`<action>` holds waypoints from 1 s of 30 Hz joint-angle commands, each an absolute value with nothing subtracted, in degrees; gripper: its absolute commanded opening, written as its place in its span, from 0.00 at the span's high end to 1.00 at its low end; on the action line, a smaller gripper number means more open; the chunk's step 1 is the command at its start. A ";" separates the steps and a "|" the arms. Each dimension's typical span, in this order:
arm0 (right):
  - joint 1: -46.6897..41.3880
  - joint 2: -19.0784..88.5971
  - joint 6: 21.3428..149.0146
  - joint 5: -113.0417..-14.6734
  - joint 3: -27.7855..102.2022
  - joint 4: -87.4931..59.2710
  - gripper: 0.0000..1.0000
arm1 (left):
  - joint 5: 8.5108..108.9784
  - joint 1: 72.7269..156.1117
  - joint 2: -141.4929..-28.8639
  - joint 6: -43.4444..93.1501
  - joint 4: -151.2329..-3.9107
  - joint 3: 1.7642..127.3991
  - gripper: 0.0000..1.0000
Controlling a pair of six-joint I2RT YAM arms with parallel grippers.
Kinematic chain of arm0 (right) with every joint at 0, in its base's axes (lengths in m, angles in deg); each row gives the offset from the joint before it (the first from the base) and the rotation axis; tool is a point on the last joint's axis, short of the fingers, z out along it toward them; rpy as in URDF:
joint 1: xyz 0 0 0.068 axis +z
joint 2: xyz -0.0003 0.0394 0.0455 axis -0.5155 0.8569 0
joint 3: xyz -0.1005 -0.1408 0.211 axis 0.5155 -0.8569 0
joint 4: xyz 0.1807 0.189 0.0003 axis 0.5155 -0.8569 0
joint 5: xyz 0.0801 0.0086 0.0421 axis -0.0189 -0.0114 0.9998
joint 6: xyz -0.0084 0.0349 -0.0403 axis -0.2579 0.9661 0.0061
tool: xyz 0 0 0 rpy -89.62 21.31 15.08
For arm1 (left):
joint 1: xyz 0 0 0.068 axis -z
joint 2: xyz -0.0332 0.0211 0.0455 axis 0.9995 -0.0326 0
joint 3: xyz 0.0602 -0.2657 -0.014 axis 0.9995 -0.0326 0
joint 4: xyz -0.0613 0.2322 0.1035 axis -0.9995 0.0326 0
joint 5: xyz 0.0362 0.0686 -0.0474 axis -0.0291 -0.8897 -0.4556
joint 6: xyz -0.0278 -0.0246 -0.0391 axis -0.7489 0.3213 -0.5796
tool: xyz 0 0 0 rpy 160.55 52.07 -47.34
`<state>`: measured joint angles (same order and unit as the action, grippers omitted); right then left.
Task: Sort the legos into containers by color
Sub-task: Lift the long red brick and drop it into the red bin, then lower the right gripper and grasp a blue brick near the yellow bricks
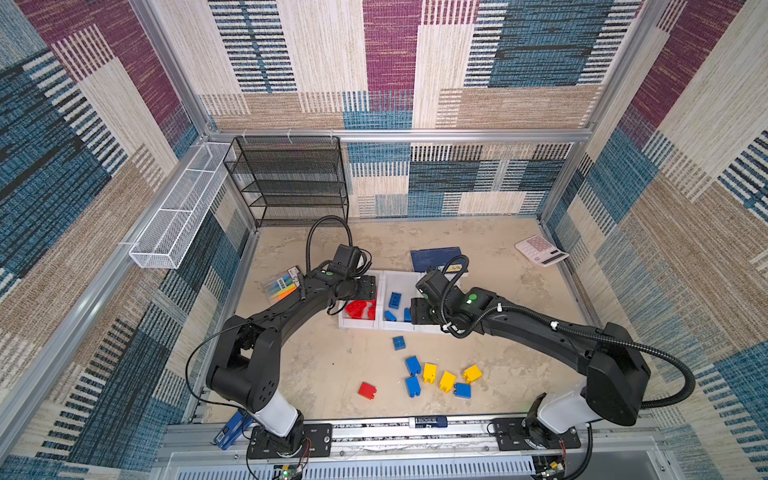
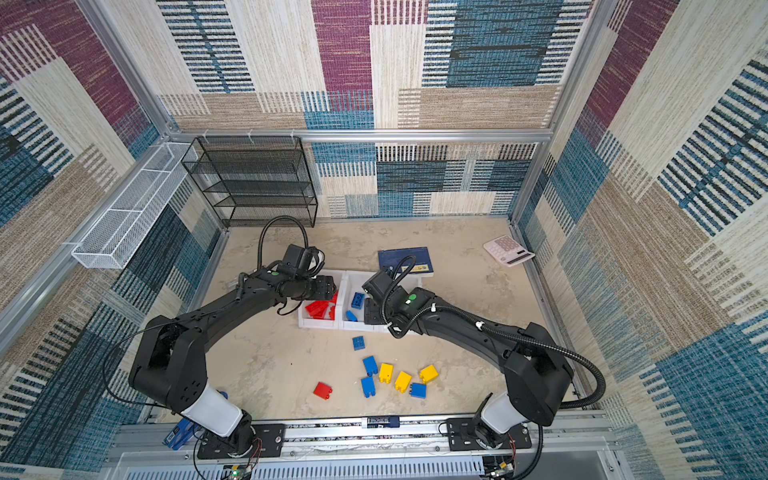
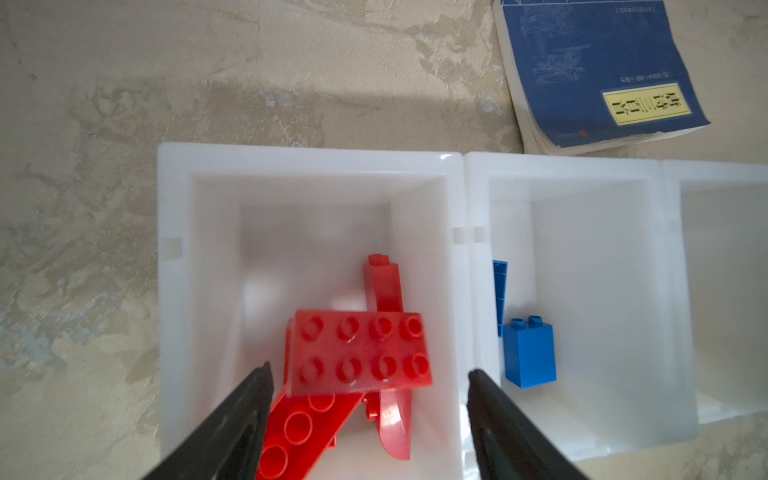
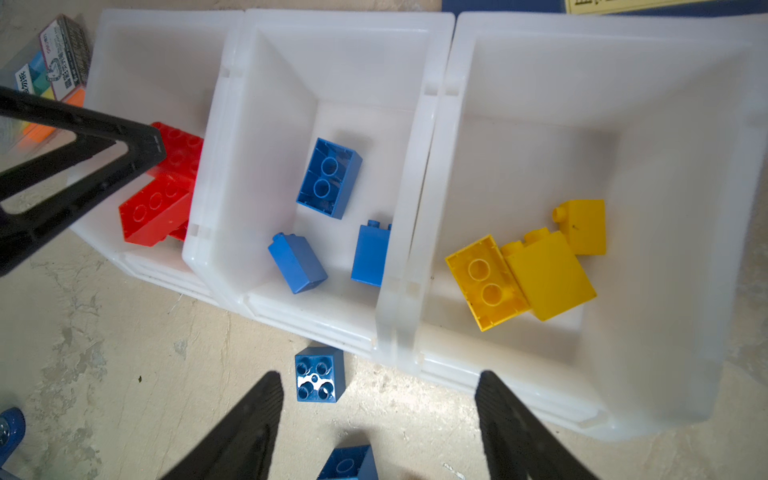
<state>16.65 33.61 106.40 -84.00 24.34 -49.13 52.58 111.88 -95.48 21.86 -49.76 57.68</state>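
The left gripper point(image 3: 370, 372) hangs wide open and empty over the left white plastic bin point(image 3: 307, 160). An oblong red brick point(image 3: 361, 353) sits blurred between its fingers, touching neither. The right gripper point(image 4: 380, 376), equally spread and empty, hovers above a square blue brick point(image 4: 319, 374) on the beige tabletop point(image 4: 124, 353). Blue bricks point(image 4: 328, 178) occupy the middle bin point(image 4: 345, 20), yellow ones point(image 4: 548, 274) the right bin point(image 4: 623, 29). Scattered bricks point(image 1: 429, 372) lie near the arms' bases.

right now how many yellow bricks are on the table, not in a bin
3, all near the front of the table, beside blue bricks: left yellow brick, middle yellow brick, right yellow brick. More may be hidden.
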 commanded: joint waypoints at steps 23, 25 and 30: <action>17.42 33.06 107.55 -82.82 21.33 -48.18 0.25 | 51.49 111.77 -91.58 20.65 -50.20 55.25 0.21; 18.53 33.05 107.95 -82.36 20.41 -48.18 0.25 | 51.39 111.77 -91.40 20.63 -50.25 55.03 0.21; 22.73 33.48 110.01 -81.46 17.88 -49.06 0.27 | 51.22 111.77 -90.93 20.28 -50.50 54.20 0.22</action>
<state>21.17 33.30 107.99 -82.38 18.65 -49.18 52.20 111.88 -91.41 21.03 -49.98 54.51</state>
